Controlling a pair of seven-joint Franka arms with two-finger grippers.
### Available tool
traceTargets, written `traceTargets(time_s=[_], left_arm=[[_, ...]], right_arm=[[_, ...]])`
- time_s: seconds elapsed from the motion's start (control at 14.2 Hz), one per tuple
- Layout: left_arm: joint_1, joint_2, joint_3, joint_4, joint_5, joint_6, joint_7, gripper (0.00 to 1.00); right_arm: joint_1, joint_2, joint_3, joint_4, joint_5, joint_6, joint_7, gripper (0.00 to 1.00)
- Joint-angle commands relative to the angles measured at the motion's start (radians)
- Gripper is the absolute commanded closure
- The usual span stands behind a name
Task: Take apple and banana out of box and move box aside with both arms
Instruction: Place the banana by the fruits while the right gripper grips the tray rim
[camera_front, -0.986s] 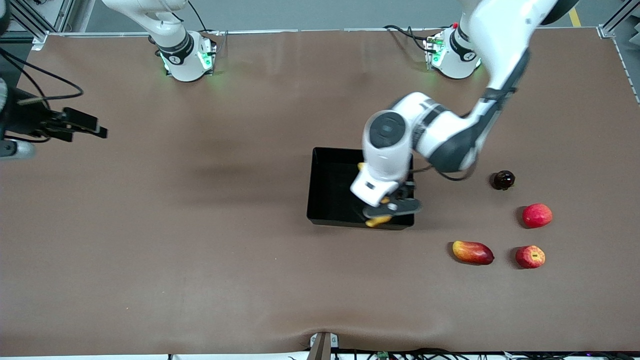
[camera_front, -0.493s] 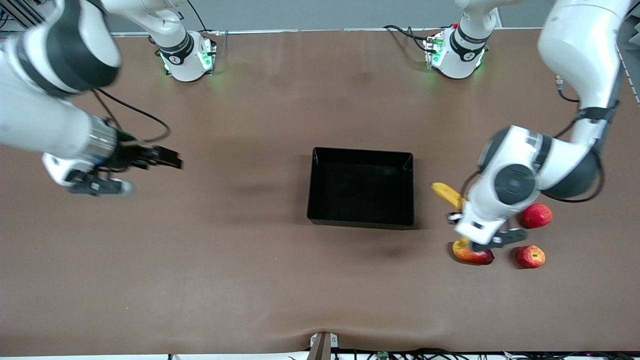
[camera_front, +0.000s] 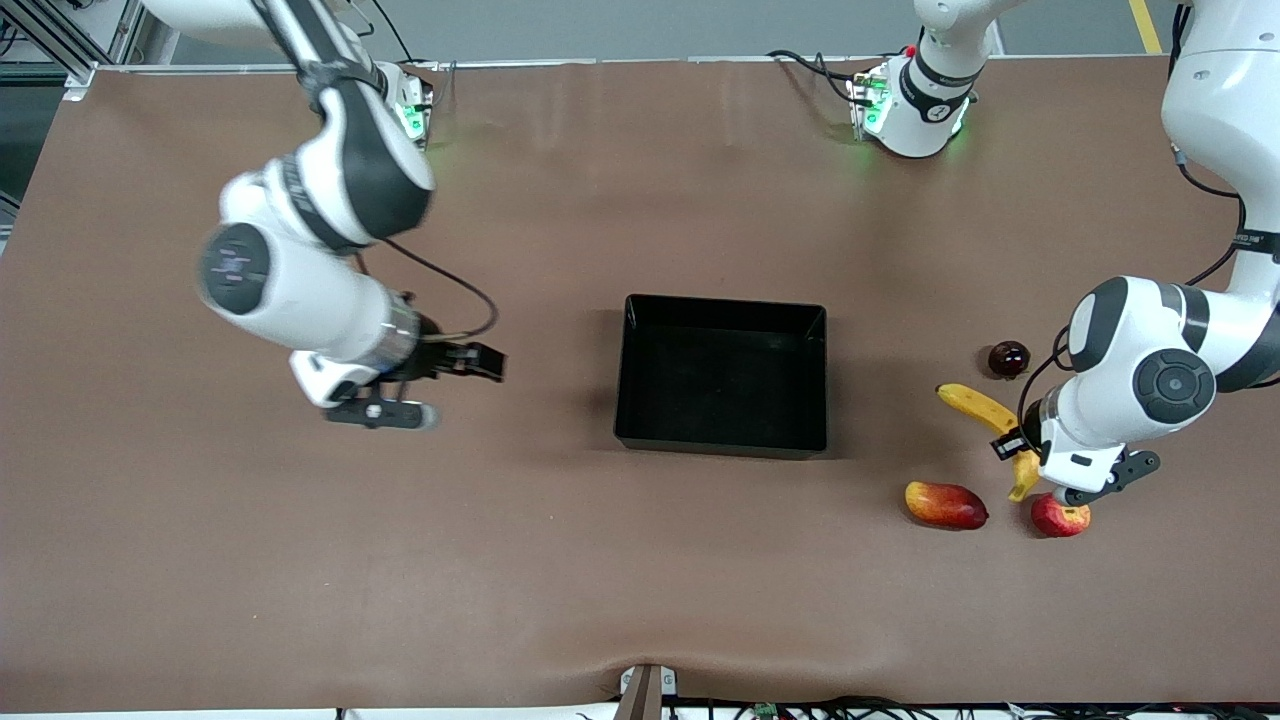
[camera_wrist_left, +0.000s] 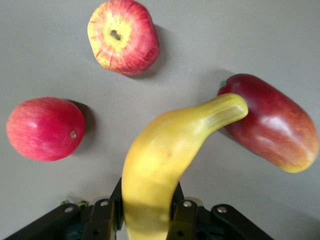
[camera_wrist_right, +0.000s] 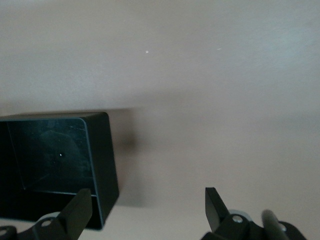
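Brown worktop (camera_front: 560, 580), front view: the box (camera_front: 722, 375) now stands empty at centre, since the left tool (camera_front: 1040, 462) has carried the banana (camera_front: 985, 412) out over the fruit beside the apple (camera_front: 1060, 516), while the right tool (camera_front: 455, 375) has advanced toward the box. Left wrist view: fingers (camera_wrist_left: 102, 220) clamp the banana (camera_wrist_left: 160, 165) above the apple (camera_wrist_left: 122, 37). Right wrist view: right tool (camera_wrist_right: 145, 207) gapes empty near the box (camera_wrist_right: 102, 165), so shifting the box remains.

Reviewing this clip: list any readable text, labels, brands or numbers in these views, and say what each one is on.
None can be read.
Left arm base: a small round dark mark on the collar, too small to read.
Apple, banana, box: no stickers or print visible.
Left gripper, shut on the banana, and right gripper, open beside the box: no legible markings.
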Motion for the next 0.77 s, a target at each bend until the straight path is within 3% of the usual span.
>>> traceTargets(time_s=[0.0, 0.49, 0.56, 0.63, 0.7], left_arm=[[0.033, 0.015, -0.009, -0.027, 0.013, 0.068, -0.005, 1.0], [0.059, 0.095, 0.016, -0.016, 0.033, 0.131, -0.007, 1.0], [0.058, 0.102, 0.017, -0.015, 0.033, 0.131, -0.005, 0.95], [0.056, 0.108, 0.018, -0.006, 0.038, 0.131, -0.003, 0.79], [0.058, 0.116, 0.019, -0.002, 0.057, 0.131, -0.003, 0.61]], right_arm=[[0.084, 0.076, -0.012, 0.024, 0.014, 0.091, 0.099, 0.0], [0.239, 0.265, -0.013, 0.027, -0.003, 0.355, 0.199, 0.0], [0.254, 0.284, -0.015, 0.027, -0.003, 0.382, 0.199, 0.0], [0.261, 0.3, -0.015, 0.025, -0.003, 0.401, 0.199, 0.0], [0.267, 0.317, -0.015, 0.025, -0.005, 0.405, 0.199, 0.15]])
